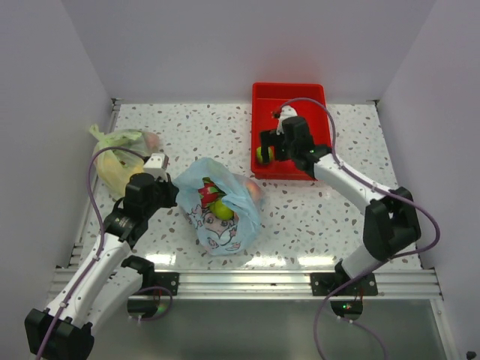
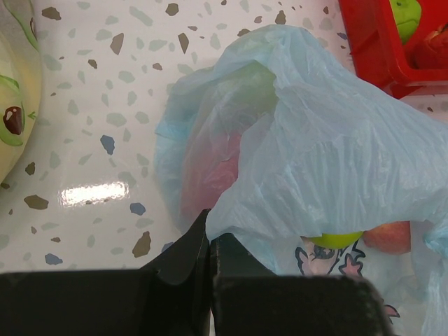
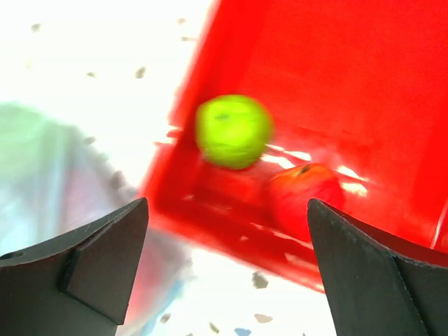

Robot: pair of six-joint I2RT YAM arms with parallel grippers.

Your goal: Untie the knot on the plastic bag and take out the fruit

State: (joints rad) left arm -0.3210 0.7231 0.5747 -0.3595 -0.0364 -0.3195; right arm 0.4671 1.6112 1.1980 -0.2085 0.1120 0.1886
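The light blue plastic bag [image 1: 225,225] lies mid-table with its mouth open; no knot shows. Inside it are a green fruit [image 1: 221,211], a red one [image 1: 207,192] and a peach [image 1: 256,191]. My left gripper [image 1: 169,190] is shut on the bag's left edge; in the left wrist view the jaws [image 2: 210,236] pinch the film of the bag [image 2: 315,140], with a green fruit [image 2: 334,239] and the peach [image 2: 388,236] under it. My right gripper [image 1: 268,147] is open and empty over the red tray's near-left corner, above a green fruit [image 3: 233,131] and a red fruit [image 3: 304,199].
The red tray [image 1: 315,97] stands at the back, right of centre, and also shows in the right wrist view [image 3: 336,63]. A yellow-green bag [image 1: 120,159] with yellow fruit lies at the far left, close to my left arm. Walls enclose the table on three sides.
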